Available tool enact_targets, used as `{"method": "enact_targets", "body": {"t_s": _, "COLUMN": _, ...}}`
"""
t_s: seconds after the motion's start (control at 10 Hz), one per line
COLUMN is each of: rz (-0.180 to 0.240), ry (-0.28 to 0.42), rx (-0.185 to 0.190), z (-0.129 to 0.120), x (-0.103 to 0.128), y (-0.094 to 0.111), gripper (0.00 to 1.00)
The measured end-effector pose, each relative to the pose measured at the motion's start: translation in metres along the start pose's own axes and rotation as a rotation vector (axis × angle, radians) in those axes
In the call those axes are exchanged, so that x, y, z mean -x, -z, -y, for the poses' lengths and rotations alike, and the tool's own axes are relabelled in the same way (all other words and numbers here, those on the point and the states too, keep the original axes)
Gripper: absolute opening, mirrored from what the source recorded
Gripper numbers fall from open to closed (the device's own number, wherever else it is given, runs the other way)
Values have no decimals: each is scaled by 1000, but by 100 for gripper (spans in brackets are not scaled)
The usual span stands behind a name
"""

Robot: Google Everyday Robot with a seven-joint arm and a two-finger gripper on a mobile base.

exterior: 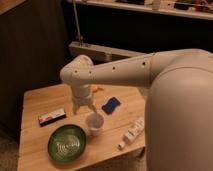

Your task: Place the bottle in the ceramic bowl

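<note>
The slim white bottle (131,133) lies on its side near the table's front right edge. The dark green ceramic bowl (66,144) with pale rings sits at the front left of the table. My gripper (83,108) hangs over the middle of the table, pointing down, above and just left of a whitish cup. Its two fingers stand apart and hold nothing. The gripper is up and to the left of the bottle and behind the bowl.
A whitish translucent cup (94,123) stands between bowl and bottle. A flat black-and-white box with a red stripe (52,116) lies at the left. A blue object (111,105) lies behind the cup. The wooden table (40,100) is small, its edges close by.
</note>
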Motion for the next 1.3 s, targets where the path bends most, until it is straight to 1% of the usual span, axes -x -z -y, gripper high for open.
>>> {"method": "enact_targets", "body": {"t_s": 0.3, "rz": -3, "ry": -2, "rx": -2, "z": 0, "x": 1, "y": 0, "gripper": 65}}
{"method": "enact_targets", "body": {"t_s": 0.4, "rz": -5, "ry": -12, "rx": -10, "z": 2, "x": 2, "y": -1, "gripper": 65}}
{"method": "enact_targets", "body": {"t_s": 0.5, "rz": -6, "ry": -48, "rx": -20, "z": 8, "x": 5, "y": -1, "gripper": 65}}
{"method": "enact_targets", "body": {"t_s": 0.6, "rz": -2, "ry": -94, "rx": -27, "z": 21, "x": 12, "y": 0, "gripper": 65}}
{"method": "enact_targets", "body": {"t_s": 0.7, "rz": 3, "ry": -159, "rx": -25, "z": 46, "x": 23, "y": 2, "gripper": 65}}
{"method": "enact_targets", "body": {"t_s": 0.8, "rz": 5, "ry": -218, "rx": -9, "z": 71, "x": 27, "y": 3, "gripper": 65}}
{"method": "enact_targets", "body": {"t_s": 0.9, "rz": 8, "ry": -259, "rx": 4, "z": 92, "x": 26, "y": 4, "gripper": 65}}
{"method": "enact_targets", "body": {"t_s": 1.0, "rz": 15, "ry": -315, "rx": 19, "z": 121, "x": 18, "y": 5, "gripper": 65}}
{"method": "enact_targets", "body": {"t_s": 1.2, "rz": 32, "ry": -413, "rx": 34, "z": 167, "x": 4, "y": 7, "gripper": 65}}
{"method": "enact_targets", "body": {"t_s": 1.3, "rz": 42, "ry": -476, "rx": 39, "z": 194, "x": -7, "y": 8, "gripper": 65}}
